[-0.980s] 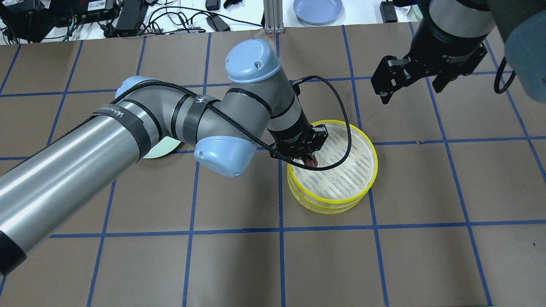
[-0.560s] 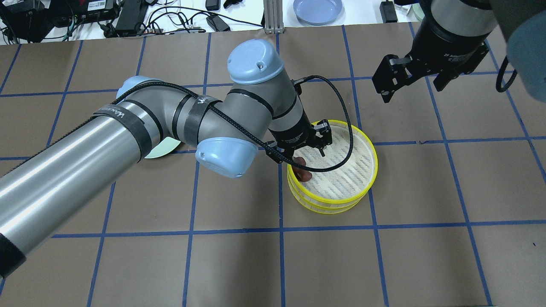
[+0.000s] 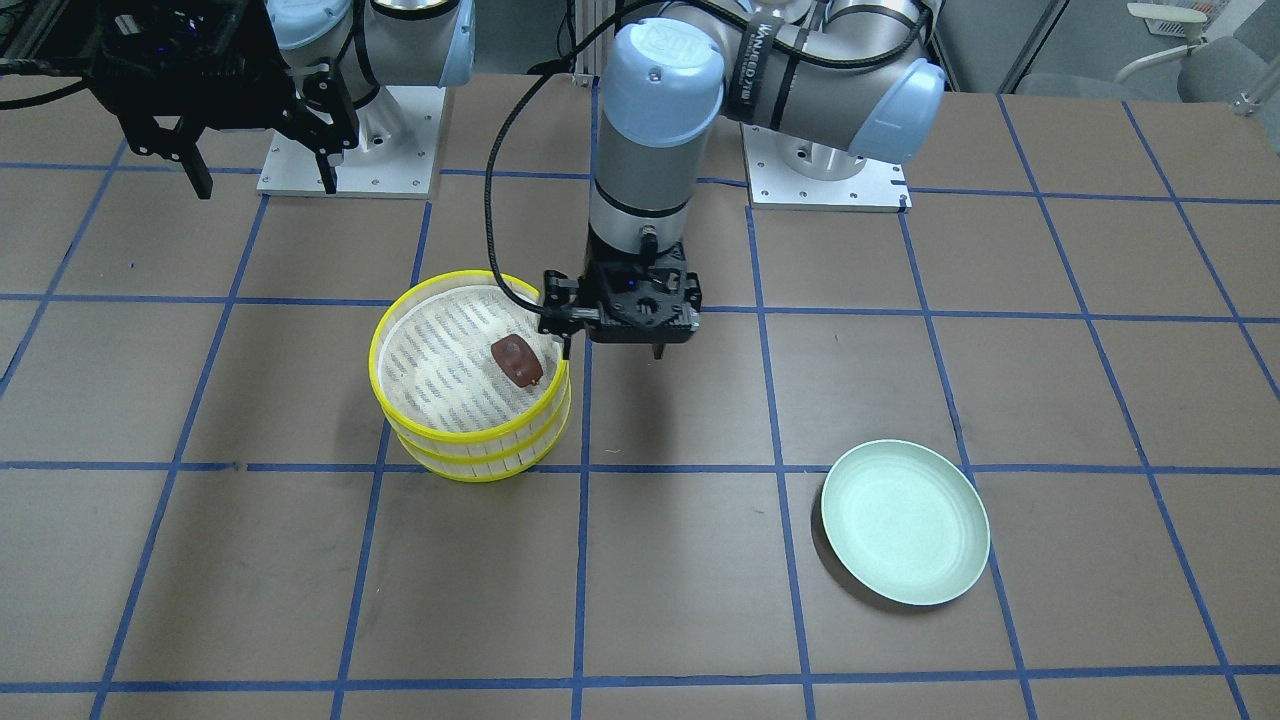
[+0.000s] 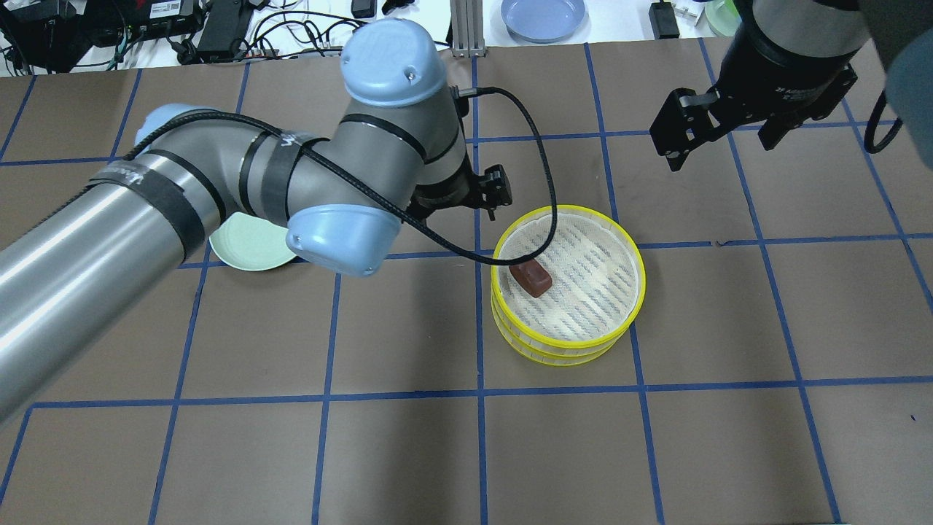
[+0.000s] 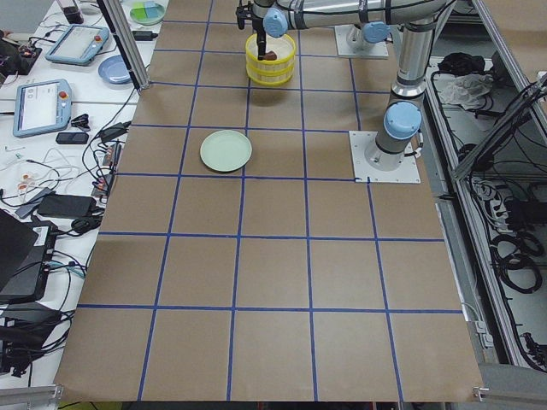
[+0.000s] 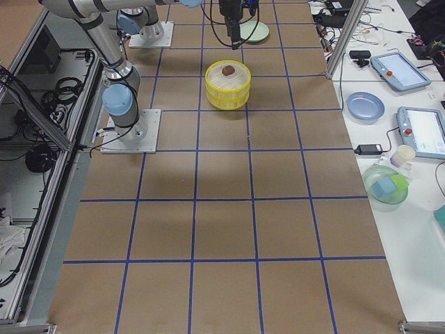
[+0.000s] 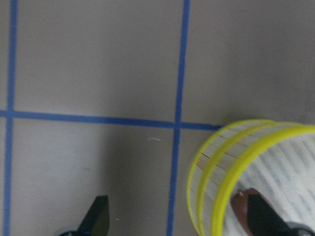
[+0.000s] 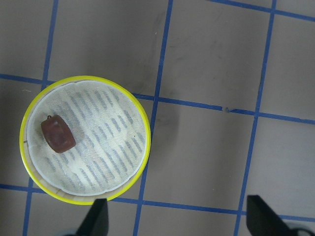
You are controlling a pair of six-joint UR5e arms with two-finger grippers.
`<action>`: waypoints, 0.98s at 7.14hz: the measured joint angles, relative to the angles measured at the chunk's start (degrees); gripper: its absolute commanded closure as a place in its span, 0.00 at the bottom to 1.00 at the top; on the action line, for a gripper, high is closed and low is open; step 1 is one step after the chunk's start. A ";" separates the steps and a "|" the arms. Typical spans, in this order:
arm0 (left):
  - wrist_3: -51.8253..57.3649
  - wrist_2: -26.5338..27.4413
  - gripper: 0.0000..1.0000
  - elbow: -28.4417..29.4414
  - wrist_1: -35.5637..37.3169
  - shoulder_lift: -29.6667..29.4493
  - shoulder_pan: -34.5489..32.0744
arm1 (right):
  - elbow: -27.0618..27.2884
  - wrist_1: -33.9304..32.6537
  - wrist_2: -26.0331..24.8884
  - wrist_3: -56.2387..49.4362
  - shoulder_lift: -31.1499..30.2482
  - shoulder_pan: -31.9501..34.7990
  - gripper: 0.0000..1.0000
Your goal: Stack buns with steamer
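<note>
The steamer (image 4: 565, 348) is two yellow-rimmed trays stacked one on the other; it also shows in the front view (image 3: 480, 445). The dark reddish-brown bun (image 4: 530, 278) lies in the top tray near its left rim, and shows in the front view (image 3: 516, 360) and the right wrist view (image 8: 57, 133). The cream-white bun is hidden. My left gripper (image 4: 496, 193) is open and empty, raised beside the steamer's left side (image 3: 610, 350). My right gripper (image 4: 721, 146) is open and empty, high above the table to the steamer's far right (image 3: 265, 183).
An empty pale green plate (image 3: 905, 520) lies on the table to my left, partly under my left arm in the overhead view (image 4: 248, 244). A blue plate (image 4: 543, 16) and cables sit on the bench beyond the table's far edge.
My left gripper opened and let go of the brown bun, which now lies in the top tray. The gripper then rose and drew back to the left of the steamer.
</note>
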 measured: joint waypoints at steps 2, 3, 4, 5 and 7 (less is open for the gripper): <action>11.99 1.49 0.00 3.57 -8.44 2.54 9.97 | 0.04 -0.24 -0.62 0.45 -0.07 -0.04 0.00; 18.13 1.47 0.00 5.95 -13.15 3.91 15.01 | 0.05 -0.23 -0.67 0.64 -0.07 -0.05 0.00; 23.27 1.62 0.00 7.79 -16.69 5.43 19.10 | 0.05 -0.20 -0.69 0.65 -0.07 -0.06 0.00; 26.14 2.23 0.00 8.84 -19.80 7.17 21.56 | 0.05 -0.18 -0.68 0.53 -0.07 -0.06 0.00; 27.70 3.08 0.00 9.45 -23.55 10.75 22.97 | 0.05 -0.14 -0.63 0.17 -0.07 -0.06 0.00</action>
